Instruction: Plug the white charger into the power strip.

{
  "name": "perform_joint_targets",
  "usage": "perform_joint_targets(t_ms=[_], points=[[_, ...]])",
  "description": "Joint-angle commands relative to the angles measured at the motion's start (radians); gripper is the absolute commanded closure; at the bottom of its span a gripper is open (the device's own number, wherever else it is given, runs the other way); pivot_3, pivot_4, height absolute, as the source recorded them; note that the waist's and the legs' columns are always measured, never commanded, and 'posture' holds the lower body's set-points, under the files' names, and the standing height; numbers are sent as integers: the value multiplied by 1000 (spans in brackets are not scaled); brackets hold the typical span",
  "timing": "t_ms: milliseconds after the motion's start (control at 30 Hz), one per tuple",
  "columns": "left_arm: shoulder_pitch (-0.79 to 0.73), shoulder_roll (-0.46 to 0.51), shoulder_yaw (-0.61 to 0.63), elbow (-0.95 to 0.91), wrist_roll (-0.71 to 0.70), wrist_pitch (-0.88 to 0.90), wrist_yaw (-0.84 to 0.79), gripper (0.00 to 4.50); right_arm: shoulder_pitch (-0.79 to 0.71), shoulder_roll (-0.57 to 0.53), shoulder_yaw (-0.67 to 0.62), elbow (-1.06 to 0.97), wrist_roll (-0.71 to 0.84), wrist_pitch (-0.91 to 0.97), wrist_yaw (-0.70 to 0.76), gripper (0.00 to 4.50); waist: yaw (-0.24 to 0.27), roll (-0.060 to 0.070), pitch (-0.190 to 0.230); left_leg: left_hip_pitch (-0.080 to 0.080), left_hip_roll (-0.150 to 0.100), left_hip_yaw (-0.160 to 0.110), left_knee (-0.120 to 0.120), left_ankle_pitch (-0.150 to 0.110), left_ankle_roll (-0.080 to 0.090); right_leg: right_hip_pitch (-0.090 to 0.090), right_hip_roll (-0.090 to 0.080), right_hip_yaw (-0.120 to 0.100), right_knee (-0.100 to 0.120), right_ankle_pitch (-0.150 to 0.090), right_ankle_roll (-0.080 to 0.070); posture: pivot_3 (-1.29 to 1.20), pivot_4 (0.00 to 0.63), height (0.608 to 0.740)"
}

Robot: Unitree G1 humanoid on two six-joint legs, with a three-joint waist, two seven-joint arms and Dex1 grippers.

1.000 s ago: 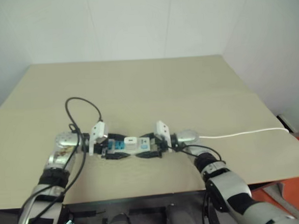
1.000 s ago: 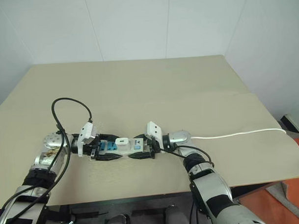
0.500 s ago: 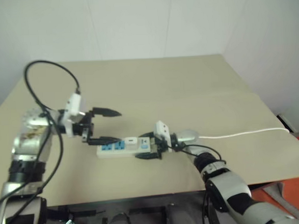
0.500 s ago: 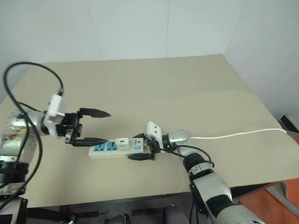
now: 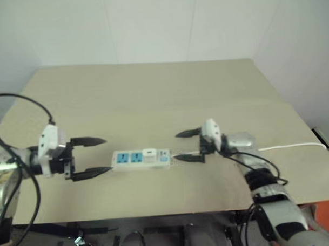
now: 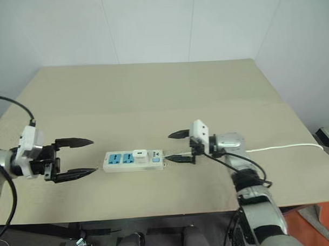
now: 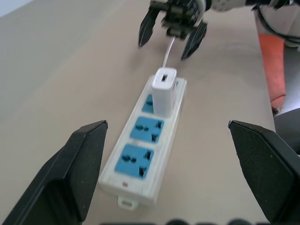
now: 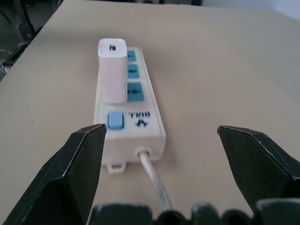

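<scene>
**Charger seated, both pincers free**

At the left of the frame my left gripper (image 6: 74,157) gapes wide, holding nothing. In the middle, the power strip (image 6: 133,161) lies on the table (image 6: 153,96) with the white charger (image 6: 138,153) upright in its third socket. At right, my right gripper (image 6: 180,147) spreads empty. Plugging looks done.

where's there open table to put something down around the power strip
The far half of the table beyond the power strip is bare. The near row is crowded: left gripper, strip with white charger, right gripper, cord.
</scene>
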Motion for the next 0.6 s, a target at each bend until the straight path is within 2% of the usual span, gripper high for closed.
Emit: perform_joint_targets(t_ms=[33,233,600], points=[[88,25,126,-48,-15,9,22,0,7,-74,-46,-67,40,32,12,64,2,2,1,0,0,1,0,0,0,0,0,0,-1,0,0,0,150,740],[213,12,234,-99,-34,22,40,0,23,-149,-72,-112,77,75,19,64,3,2,1,-3,0,1,0,0,0,-3,-1,0,-1,0,0,0,150,740],[230,10,213,-108,-51,22,68,0,40,-171,-66,-142,89,92,7,64,4,2,1,-10,-1,2,1,0,0,-10,-2,0,-1,0,0,0,150,740]])
